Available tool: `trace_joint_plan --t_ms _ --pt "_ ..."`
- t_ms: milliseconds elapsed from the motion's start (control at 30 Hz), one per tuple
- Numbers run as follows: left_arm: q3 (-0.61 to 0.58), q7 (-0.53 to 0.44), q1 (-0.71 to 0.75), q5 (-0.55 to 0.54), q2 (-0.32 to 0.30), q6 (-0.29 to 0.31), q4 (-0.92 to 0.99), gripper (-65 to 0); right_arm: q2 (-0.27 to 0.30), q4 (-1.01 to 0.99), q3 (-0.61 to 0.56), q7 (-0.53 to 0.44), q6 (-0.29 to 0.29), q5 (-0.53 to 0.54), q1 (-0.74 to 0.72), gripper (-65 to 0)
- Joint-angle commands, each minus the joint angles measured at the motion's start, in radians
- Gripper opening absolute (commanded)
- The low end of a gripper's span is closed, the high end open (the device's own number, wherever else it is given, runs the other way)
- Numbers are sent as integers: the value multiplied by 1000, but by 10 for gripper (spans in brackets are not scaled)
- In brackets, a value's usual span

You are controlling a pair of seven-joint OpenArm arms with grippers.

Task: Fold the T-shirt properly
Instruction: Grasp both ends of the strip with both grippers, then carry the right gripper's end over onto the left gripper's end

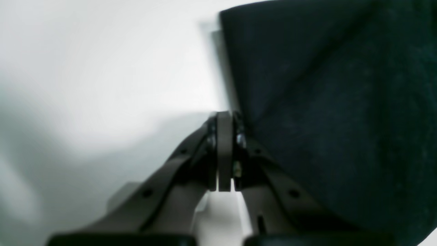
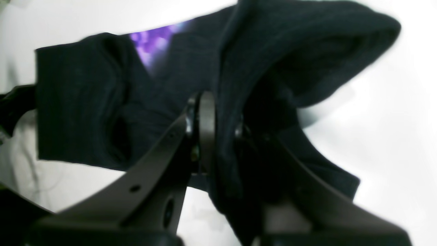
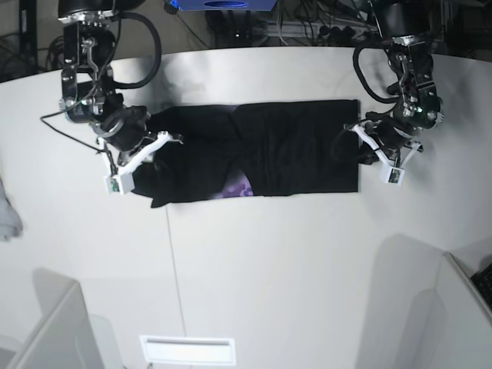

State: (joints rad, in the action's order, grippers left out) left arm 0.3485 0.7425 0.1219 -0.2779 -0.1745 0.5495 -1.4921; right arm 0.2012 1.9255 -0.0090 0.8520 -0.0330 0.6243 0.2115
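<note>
A white tabletop (image 3: 269, 261) fills the base view, with dark cables and equipment along its far edge. A thin seam runs down the near half of it, and a pale slot sits at the near edge.

One T-shirt (image 3: 261, 154) lies across the far half of the tabletop, black, stretched into a long band between the two arms. A small patch of purple print shows at its near edge, close to the middle.

There are two claws. The right claw (image 2: 218, 133) is closed on a bunched fold of the T-shirt: in its wrist view black cloth passes between the fingers and hangs down past them, with a sleeve spread to one side and a bit of purple print beyond. In the base view this claw (image 3: 146, 150) sits at the left end of the shirt.

The left claw (image 1: 227, 150) is fully shut, its fingers pressed together at the shirt's edge. Whether a thin bit of cloth is pinched there, the blurred wrist view does not settle; the T-shirt (image 1: 334, 112) lies just beside it. In the base view this claw (image 3: 369, 146) stands at the right end of the shirt.

One pale grey cloth (image 3: 8, 219) lies at the left edge, well apart from the shirt.
</note>
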Motion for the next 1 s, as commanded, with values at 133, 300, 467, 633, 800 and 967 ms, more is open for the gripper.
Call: trace_joint_plan --t_ms 133,300,467,633,800,967 --pt "1 22 0 10 -6 -3 -8 -650 7 39 -93 -26 -44 13 -22 -650" --pt "-32 22 -1 10 -6 -3 -8 -650 7 56 -230 -26 -132 13 -68 -650" --pt "-53 22 0 10 -7 -3 -8 -650 -6 56 -352 -26 -229 13 -123 -650" --pt "-59 22 0 10 -7 -3 -8 -650 -16 56 -464 -26 -275 13 -179 -650" --pt "-59 24 2 10 -7 -3 -8 -650 -72 56 -489 -20 -308 13 -205 -650" --pt "-59 24 2 10 -7 -3 -9 -650 -105 52 -556 -23 -319 13 -248 -650"
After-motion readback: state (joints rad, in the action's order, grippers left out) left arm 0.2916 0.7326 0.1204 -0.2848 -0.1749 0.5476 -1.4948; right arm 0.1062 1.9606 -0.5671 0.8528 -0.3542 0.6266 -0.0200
